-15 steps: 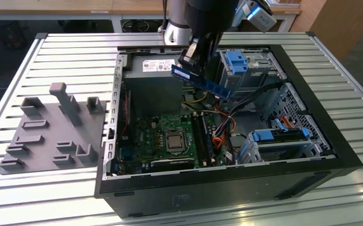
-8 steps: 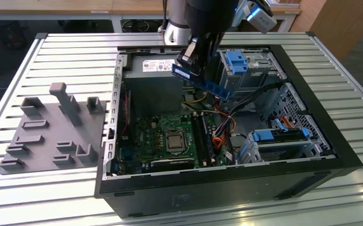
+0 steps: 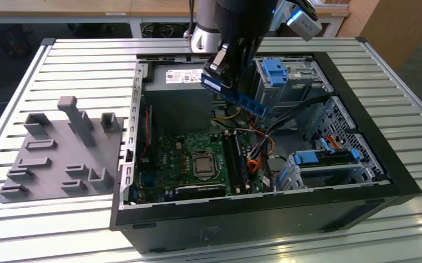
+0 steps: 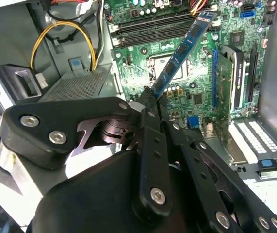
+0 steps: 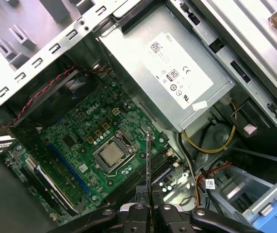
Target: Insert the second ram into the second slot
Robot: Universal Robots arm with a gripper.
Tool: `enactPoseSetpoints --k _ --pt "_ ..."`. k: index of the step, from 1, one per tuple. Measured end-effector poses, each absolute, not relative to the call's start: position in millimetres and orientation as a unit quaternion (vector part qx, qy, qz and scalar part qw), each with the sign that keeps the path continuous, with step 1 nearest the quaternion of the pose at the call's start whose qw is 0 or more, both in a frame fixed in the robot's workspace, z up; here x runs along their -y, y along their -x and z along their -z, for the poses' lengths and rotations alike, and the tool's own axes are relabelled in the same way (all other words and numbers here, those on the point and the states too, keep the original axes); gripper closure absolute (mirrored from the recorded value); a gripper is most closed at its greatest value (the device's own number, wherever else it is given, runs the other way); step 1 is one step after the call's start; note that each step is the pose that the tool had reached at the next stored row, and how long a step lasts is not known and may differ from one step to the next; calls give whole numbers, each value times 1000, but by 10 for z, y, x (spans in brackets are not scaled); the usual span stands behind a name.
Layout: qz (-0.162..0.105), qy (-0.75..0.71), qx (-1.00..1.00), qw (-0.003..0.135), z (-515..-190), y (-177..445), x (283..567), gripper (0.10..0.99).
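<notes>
Gripping ram point(image 4: 182, 51) tight in gripper point(image 4: 150, 95), holding it tilted above motherboard point(image 4: 145, 51), beside power supply point(image 5: 128, 48) bearing white printed label point(image 5: 174, 73).

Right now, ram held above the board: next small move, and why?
Probably ease the second ram down toward the memory slots: the tool holds it near its middle, tilted and clear above the motherboard, not yet at a slot.

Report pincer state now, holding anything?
Pincer: closed on the second ram, a blue memory stick held in the air over the motherboard, not in a slot.
</notes>
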State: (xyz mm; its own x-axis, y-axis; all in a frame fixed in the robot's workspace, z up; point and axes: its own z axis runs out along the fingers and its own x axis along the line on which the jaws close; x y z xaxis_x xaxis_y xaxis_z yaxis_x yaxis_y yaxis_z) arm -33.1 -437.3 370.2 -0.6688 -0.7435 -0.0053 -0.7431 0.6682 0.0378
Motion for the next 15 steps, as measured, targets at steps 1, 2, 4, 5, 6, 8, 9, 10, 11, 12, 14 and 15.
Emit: enactPoseSetpoints --k 1,2,4,5,6,8,9,10,11,12,14,15 --pt "18 -404 915 5 -3702 331 4373 949" --pt "18 -401 916 5 -3702 331 4373 949" --pt "18 -396 918 5 -3702 331 4373 949" --pt "18 -393 919 5 -3702 331 4373 949" --pt "18 -390 920 5 -3702 331 4373 949" --pt "18 -385 923 5 -3702 331 4373 949" --pt "18 -382 924 5 -3702 331 4373 949" --pt "18 -379 925 5 -3702 331 4373 949" --pt "18 -376 927 5 -3702 331 4373 949" --pt "18 -372 928 5 -3702 331 4373 949" --pt "18 -366 931 4 -3702 331 4373 949" --pt "18 -362 932 4 -3702 331 4373 949"
